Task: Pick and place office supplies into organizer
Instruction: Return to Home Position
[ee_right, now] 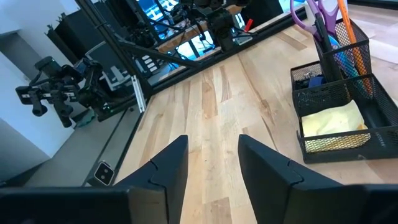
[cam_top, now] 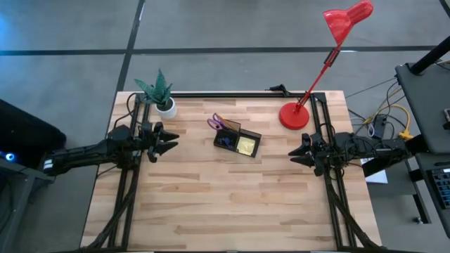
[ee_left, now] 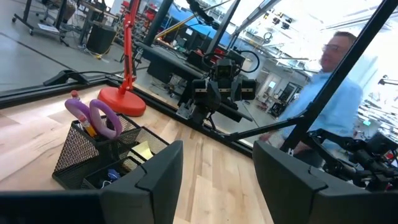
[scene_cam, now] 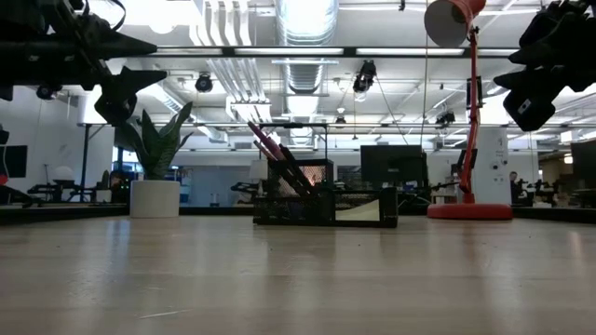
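Note:
The black mesh organizer point(cam_top: 237, 141) stands on the wooden table, a little beyond its middle. Purple-handled scissors point(cam_top: 216, 122) and orange and blue pencils point(ee_right: 346, 38) stand upright in its tall section. A yellow sticky-note pad point(ee_right: 331, 126) lies in a low compartment. My left gripper point(cam_top: 171, 144) hangs above the table at its left, open, pointing level at the organizer. My right gripper point(cam_top: 295, 153) hangs at the table's right, open, pointing left. Both hold nothing: the left wrist view shows bare fingers point(ee_left: 155, 174), and so does the right wrist view point(ee_right: 168, 168).
A white pot with a green plant point(cam_top: 162, 98) stands at the far left corner. A red desk lamp point(cam_top: 294, 114) has its base at the far right. In the left wrist view a person in a light blue shirt point(ee_left: 333, 93) is beyond the table's right side. Bare wood lies toward the near edge.

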